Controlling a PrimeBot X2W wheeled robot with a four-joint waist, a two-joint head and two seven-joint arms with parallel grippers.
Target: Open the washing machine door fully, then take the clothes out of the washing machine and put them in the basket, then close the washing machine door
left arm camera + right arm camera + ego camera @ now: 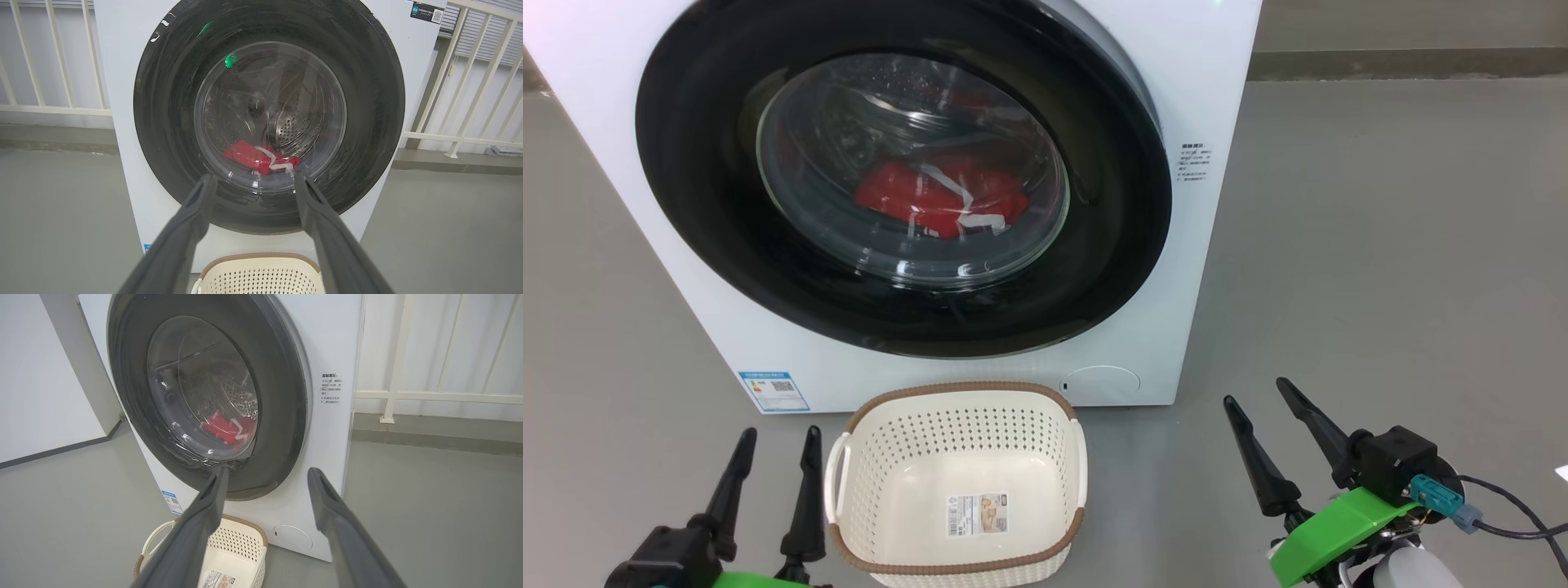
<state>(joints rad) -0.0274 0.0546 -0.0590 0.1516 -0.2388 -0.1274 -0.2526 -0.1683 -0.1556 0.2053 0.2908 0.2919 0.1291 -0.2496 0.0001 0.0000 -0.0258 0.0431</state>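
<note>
Before me stands the big white boxy front-loading washing machine on a grey floor. Its large round glossy black door, with the bulging clear glass window at its centre, lies closed against the machine's front. A small blue label sits at the machine's lower left corner.

On the floor just in front of the machine, below the door, is the small cream-white perforated plastic basket with a brown woven-look rim. It stands upright, with a paper sticker on its bottom.

The bright red fabric garment with white stripes lies inside the drum, low down behind the glass.

My left gripper hangs just beside the basket's left handle, its two long dark fingers spread apart and holding nothing. My right gripper is off to the basket's right, well apart from it, fingers likewise spread and holding nothing. Both point towards the machine, touching neither it nor the basket.
</note>
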